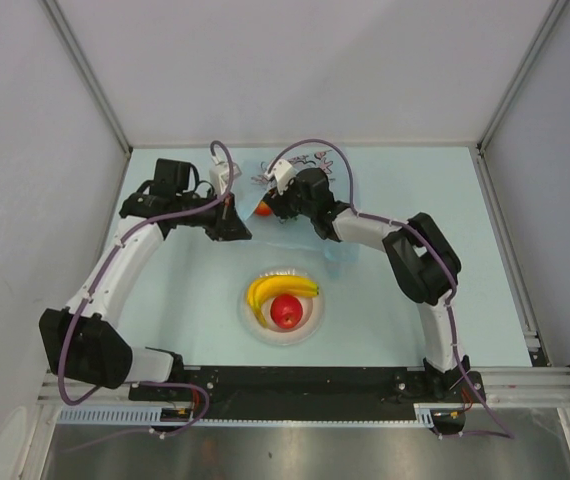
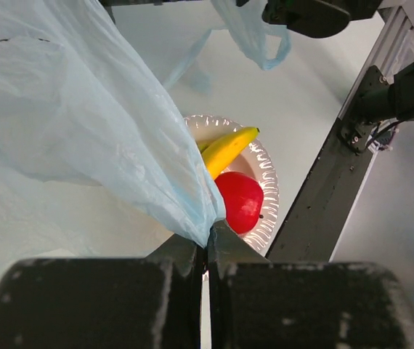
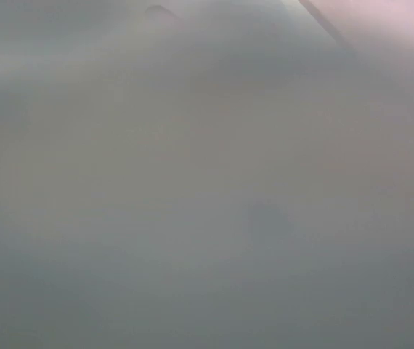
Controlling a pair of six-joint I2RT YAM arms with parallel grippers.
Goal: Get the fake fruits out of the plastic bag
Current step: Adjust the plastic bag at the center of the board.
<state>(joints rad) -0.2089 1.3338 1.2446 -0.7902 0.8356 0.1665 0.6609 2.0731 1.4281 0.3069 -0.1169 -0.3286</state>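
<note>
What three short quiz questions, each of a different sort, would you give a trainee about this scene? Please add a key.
1. True or false: the banana lies on the plate.
2. What does the left gripper pinch? A the plate; B the plastic bag; C nothing.
3. Which thing lies with the banana on the plate?

Key: 1 true. 2 B. 3 the red apple.
</note>
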